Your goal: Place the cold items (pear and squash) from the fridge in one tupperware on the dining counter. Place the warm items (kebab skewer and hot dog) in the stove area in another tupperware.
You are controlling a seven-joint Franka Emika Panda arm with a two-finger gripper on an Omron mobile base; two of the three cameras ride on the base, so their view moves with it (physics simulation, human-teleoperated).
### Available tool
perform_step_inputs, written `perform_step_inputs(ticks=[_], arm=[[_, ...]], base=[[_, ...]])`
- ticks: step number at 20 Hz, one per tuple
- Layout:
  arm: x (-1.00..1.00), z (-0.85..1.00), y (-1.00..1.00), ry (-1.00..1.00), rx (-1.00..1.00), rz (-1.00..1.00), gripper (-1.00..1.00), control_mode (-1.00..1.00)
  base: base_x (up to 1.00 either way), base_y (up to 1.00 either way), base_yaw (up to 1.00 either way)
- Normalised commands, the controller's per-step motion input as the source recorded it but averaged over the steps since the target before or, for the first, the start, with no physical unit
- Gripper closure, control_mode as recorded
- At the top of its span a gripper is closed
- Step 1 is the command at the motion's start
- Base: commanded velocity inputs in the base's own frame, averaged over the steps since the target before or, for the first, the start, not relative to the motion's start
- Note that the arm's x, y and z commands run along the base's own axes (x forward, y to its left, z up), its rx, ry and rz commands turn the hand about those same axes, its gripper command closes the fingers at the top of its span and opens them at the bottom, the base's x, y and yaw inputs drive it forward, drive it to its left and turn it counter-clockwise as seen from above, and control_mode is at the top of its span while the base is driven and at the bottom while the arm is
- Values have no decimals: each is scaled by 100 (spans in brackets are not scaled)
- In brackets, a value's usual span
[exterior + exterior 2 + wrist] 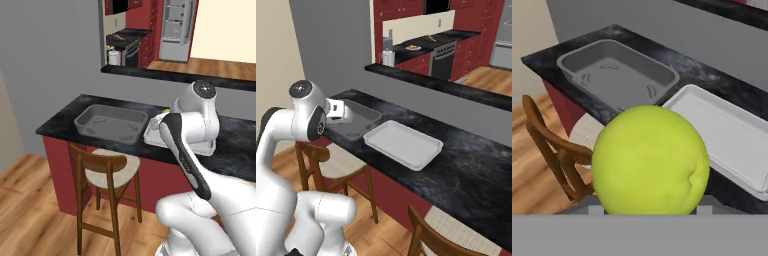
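Observation:
A yellow-green pear [649,160] sits large in the hand view, with my gripper [341,112] shut on it; the fingertips show on each side of the fruit. The hand hovers at the near edge of the black dining counter [471,170], short of the tubs. The deep mid-grey tupperware [617,75] [111,122] [358,117] lies empty on the counter. Right beside it rests the shallow pale tupperware [727,135] [403,144], also empty, partly hidden by my arm in the left base view. The grey fridge [175,25] stands far back in the kitchen. The squash is out of view.
A wooden stool [105,170] [557,150] stands under the counter edge below my hand, and another chair back [431,235] to the right. A raised grey wall with a black cap [421,82] backs the counter. The stove [443,45] lies beyond it.

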Motion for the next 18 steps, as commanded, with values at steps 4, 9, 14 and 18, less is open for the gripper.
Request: perform_step_inputs(ticks=[4, 9, 14, 18], arm=[[98, 14, 6, 16, 0, 21, 100, -100], [100, -29, 44, 21, -6, 13, 100, -100], [91, -52, 41, 9, -6, 1, 100, -100], [71, -81, 3, -1, -4, 0, 100, -100]], base=[[0, 0, 0], [0, 0, 0], [0, 0, 0], [0, 0, 0]])
